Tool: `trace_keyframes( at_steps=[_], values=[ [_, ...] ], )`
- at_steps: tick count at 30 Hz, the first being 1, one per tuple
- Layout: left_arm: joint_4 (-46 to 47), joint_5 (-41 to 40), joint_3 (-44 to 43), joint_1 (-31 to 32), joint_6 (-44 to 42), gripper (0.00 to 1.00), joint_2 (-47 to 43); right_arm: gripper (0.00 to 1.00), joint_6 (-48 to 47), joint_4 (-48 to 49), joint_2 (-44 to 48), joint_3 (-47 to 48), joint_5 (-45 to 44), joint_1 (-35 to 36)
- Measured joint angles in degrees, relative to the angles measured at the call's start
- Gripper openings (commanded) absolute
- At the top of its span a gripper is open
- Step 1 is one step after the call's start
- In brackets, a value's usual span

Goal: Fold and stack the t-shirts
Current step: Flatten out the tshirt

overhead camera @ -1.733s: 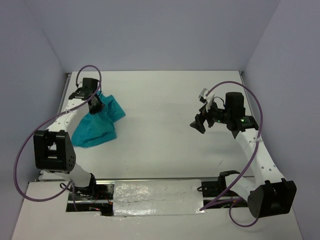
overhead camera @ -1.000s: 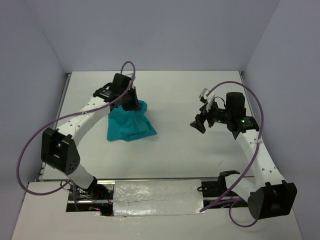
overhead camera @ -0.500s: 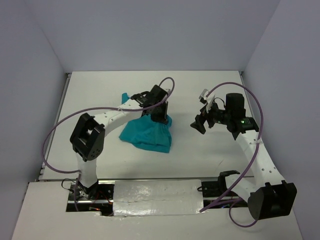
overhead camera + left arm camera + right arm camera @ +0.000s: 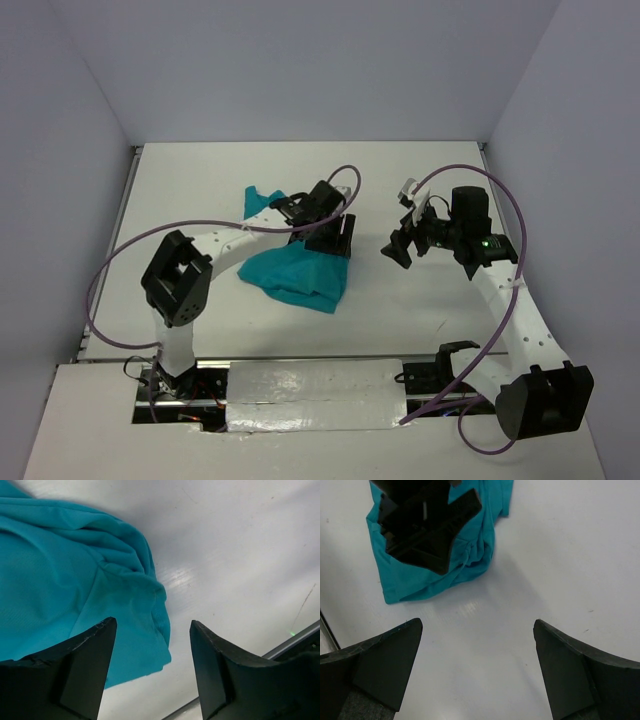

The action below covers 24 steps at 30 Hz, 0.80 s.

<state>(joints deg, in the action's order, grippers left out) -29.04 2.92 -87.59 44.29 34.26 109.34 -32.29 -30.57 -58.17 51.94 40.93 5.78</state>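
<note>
Teal t-shirt [image 4: 290, 272] lies bunched beneath left hand [image 4: 337, 242], not gripped.

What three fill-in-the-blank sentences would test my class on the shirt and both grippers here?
1. The t-shirt lies crumpled on a ____ table.
2. The left gripper hangs over the t-shirt's edge with its jaws ____.
3. The right gripper is apart from the t-shirt and holds ____.
Missing words: white; open; nothing.

A matte white table [image 4: 400, 320], enclosed by plain pale lavender walls [image 4: 320, 70] at the far, left and right sides. Crinkled silver tape [image 4: 320, 395] runs along the near edge. Soft, even light, faint shadows.
</note>
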Motion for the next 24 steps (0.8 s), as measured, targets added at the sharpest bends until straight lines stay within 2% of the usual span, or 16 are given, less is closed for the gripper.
trace_keyframes(
  at_steps=[7,11,17,24],
  values=[
    [1.5,0.7,7.1,0.4,-2.8,0.77,-11.1,0.99,-0.4,-0.7,0.0,0.0,0.0,0.0],
    [0.9,0.7,12.2,3.7,-4.7,0.77,-14.4,0.99,-0.4,-0.8,-0.1,0.0,0.0,0.0],
    [-2.3,-3.6,14.3,11.0,-5.9,0.78,-11.8,0.99,-0.4,-0.9,-0.5,0.0,0.1,0.0],
    [-3.4,-14.0,11.0,14.3,-7.0,0.78,-3.6,1.0,-0.4,-1.6,-0.5,0.0,0.1,0.0]
  ],
)
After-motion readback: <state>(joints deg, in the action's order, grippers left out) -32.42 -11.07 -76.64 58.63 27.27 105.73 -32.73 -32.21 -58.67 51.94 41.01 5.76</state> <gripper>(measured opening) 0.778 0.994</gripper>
